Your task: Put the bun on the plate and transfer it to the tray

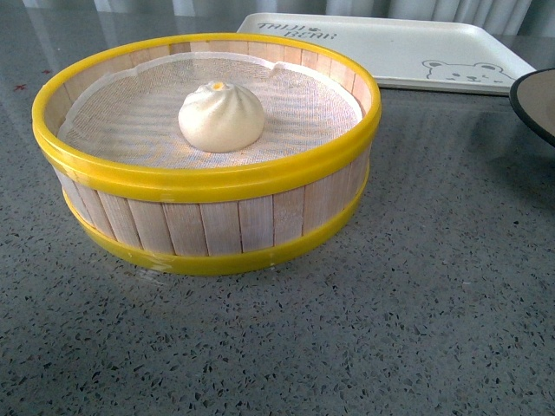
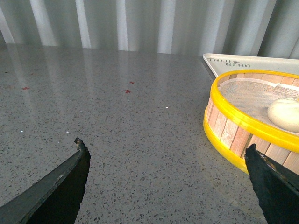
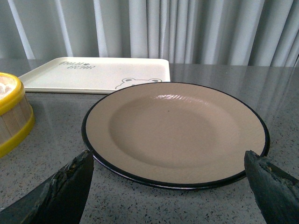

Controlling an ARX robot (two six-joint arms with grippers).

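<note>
steamer basket point(image 1: 217, 227) walls ring the bun point(image 1: 221, 115).

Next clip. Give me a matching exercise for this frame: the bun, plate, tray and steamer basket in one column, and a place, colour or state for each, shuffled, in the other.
Things:
1. bun
2. plate
3. tray
4. steamer basket

Descriptions:
a. yellow rims, wooden wall
b. sits inside the steamer basket
c. cream-white, printed lettering
d. black rim, nothing on it

Pairs: 1-b, 2-d, 3-c, 4-a
</note>
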